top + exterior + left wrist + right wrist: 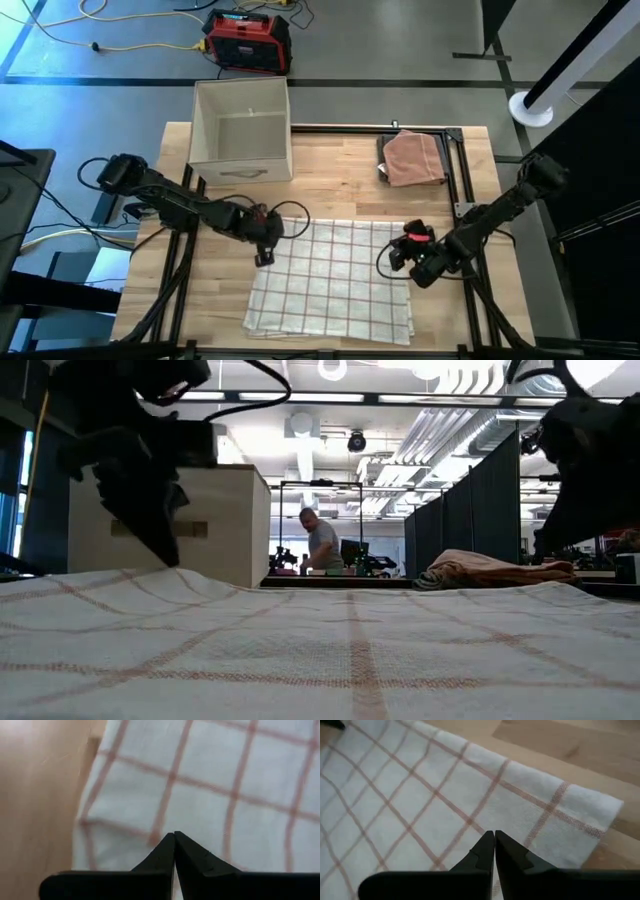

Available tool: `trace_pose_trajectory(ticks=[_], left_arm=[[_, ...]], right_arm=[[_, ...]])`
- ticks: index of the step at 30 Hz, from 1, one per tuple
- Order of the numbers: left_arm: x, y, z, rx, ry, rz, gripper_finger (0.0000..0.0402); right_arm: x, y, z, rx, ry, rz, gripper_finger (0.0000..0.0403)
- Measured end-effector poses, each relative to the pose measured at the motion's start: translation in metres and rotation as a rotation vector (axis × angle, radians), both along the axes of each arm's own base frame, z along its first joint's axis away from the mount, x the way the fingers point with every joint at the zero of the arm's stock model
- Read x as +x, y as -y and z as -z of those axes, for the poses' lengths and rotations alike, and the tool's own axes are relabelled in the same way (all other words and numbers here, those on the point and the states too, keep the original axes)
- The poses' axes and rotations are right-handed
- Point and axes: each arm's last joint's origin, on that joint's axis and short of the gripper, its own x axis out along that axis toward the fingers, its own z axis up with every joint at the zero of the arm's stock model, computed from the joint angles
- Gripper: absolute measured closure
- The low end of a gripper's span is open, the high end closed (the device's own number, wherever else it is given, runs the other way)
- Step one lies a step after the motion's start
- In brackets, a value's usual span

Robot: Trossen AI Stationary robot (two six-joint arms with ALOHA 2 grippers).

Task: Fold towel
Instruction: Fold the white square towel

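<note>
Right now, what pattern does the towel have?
White towel with thin reddish-brown checks; the right wrist view shows it best.

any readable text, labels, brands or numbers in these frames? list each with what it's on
None can be read.
Red and black case on the floor: any marking is too small to read.
Cardboard box, checked towel and folded pink cloth: no print visible.

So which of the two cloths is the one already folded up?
The plain pink cloth at the table's far right corner; it's bundled small. The checked towel lies spread flat between both claws.
</note>
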Motion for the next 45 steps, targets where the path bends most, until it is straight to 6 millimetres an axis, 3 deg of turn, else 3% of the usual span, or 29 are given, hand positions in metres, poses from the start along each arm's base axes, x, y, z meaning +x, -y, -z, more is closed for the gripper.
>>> trace_pose_trajectory(ticks=[11, 17, 29, 37, 41, 45], left_arm=[[-0.002, -0.029, 0.011, 0.014, -0.023, -0.066, 0.0401], [-0.005, -0.030, 0.010, 0.014, -0.047, -0.062, 0.0401], [-0.030, -0.040, 0.031, 0.055, -0.212, -0.099, 0.0401], [-0.042, -0.042, 0.021, 0.058, -0.270, -0.080, 0.0402], [-0.036, -0.038, -0.013, -0.033, -0.165, -0.021, 0.0401], [-0.039, -0.036, -0.039, -0.087, -0.118, 0.054, 0.0401]], right_arm=[[0.011, 0.008, 0.008, -0.010, -0.057, -0.054, 0.0403], [0.015, 0.006, 0.021, 0.003, -0.120, -0.067, 0.0403], [0.019, 0.001, 0.040, 0.049, -0.180, -0.039, 0.0403], [0.009, 0.002, 0.008, 0.040, -0.273, -0.098, 0.0403], [0.015, 0.002, -0.025, 0.007, -0.233, -0.291, 0.0403], [0.023, 0.018, -0.052, 0.009, -0.285, -0.525, 0.0403]])
